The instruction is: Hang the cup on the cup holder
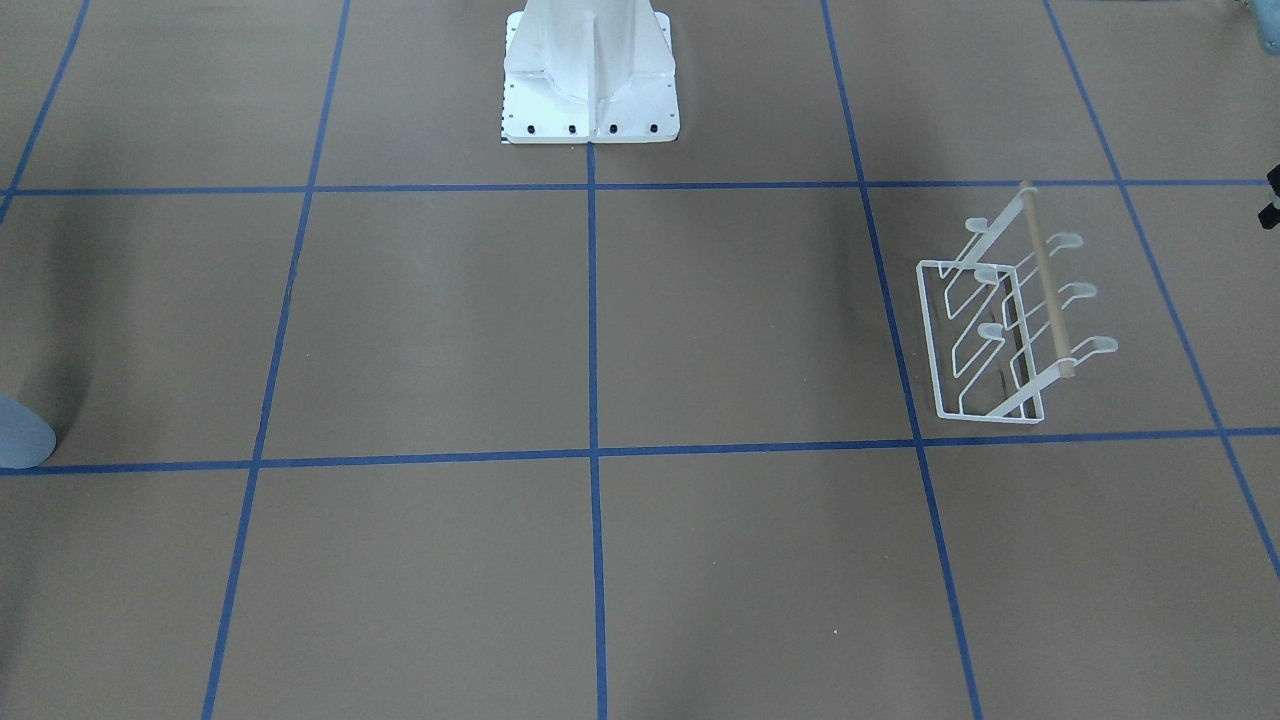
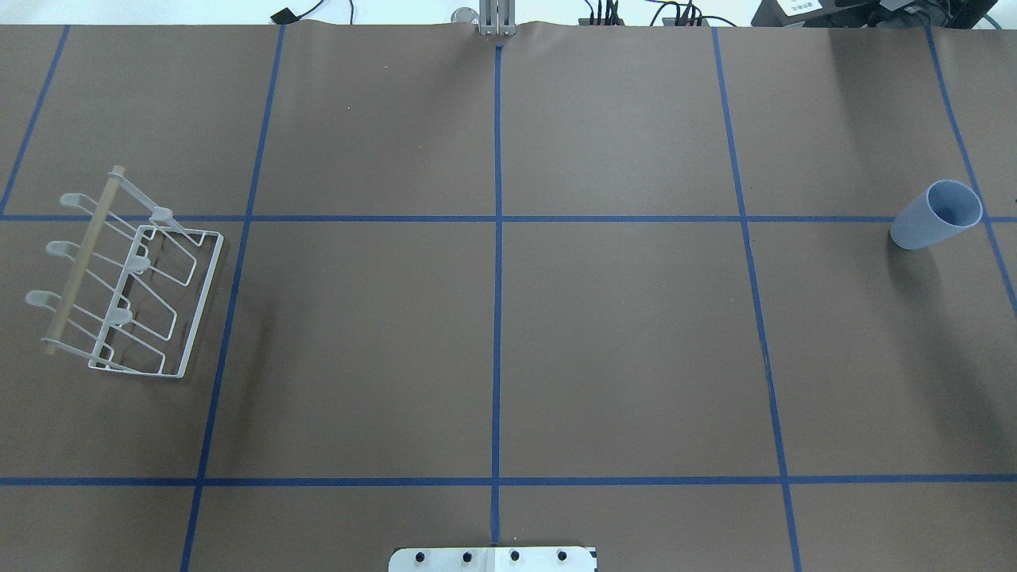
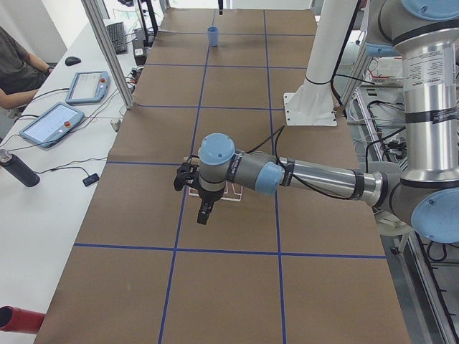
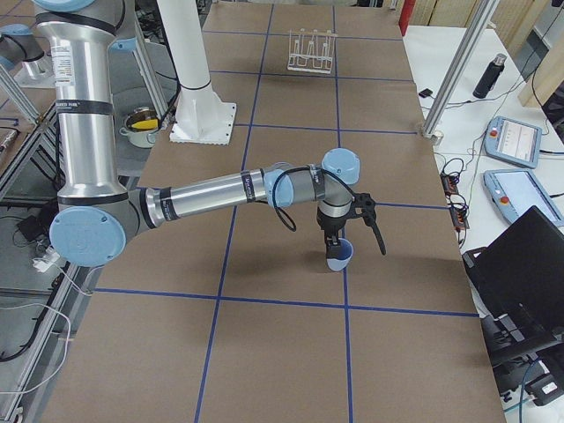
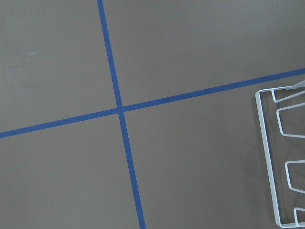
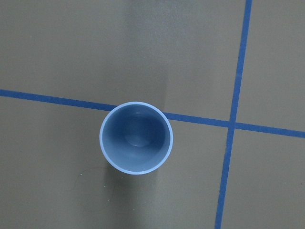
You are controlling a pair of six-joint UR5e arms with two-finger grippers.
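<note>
The pale blue cup (image 2: pixel 936 216) stands upright, mouth up, at the table's far right end; it also shows in the front view (image 1: pixel 20 435) and in the right wrist view (image 6: pixel 136 138), seen from straight above. The white wire cup holder (image 2: pixel 135 294) with its wooden rod stands at the far left end, pegs bare, and its base frame edge shows in the left wrist view (image 5: pixel 267 157). My right gripper (image 4: pixel 357 245) hangs just over the cup (image 4: pixel 339 256). My left gripper (image 3: pixel 193 197) hangs beside the holder, over bare table. Both are open.
The white bolted pedestal (image 1: pixel 590 90) stands at the middle of the robot's side. Blue tape lines grid the brown table (image 2: pixel 620 342). Tablets (image 3: pixel 46 122) and a laptop (image 4: pixel 520 264) lie on the side desks beyond metal posts (image 4: pixel 454 70).
</note>
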